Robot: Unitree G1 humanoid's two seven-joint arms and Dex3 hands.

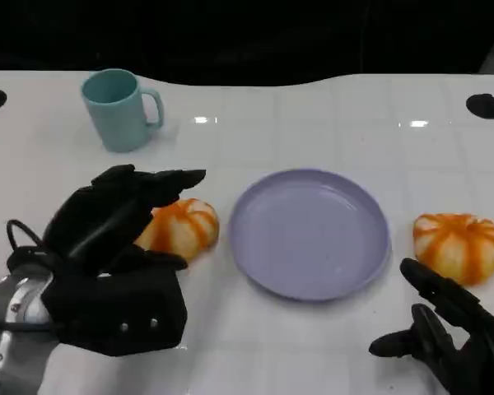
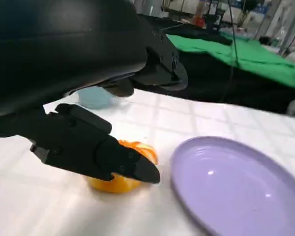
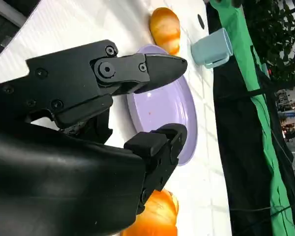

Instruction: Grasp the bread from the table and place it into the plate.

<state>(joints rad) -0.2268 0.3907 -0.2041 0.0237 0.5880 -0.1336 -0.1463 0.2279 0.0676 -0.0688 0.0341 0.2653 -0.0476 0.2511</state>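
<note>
Reaching over the left bread [image 1: 181, 228], left hand [image 1: 115, 263] fingers [image 1: 169, 179] spread, holding nothing; right hand [image 1: 453, 337] likewise empty.

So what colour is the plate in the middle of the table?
The plate is a plain pale lilac, clearest in the head view.

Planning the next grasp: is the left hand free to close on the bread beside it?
Probably yes: the left hand hovers open around the bread, nothing between them.

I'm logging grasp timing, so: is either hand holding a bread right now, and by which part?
Nothing is held yet. The left hand has its fingers spread around the left bread, which sits on the table; the right hand is open beside the right bread.
</note>
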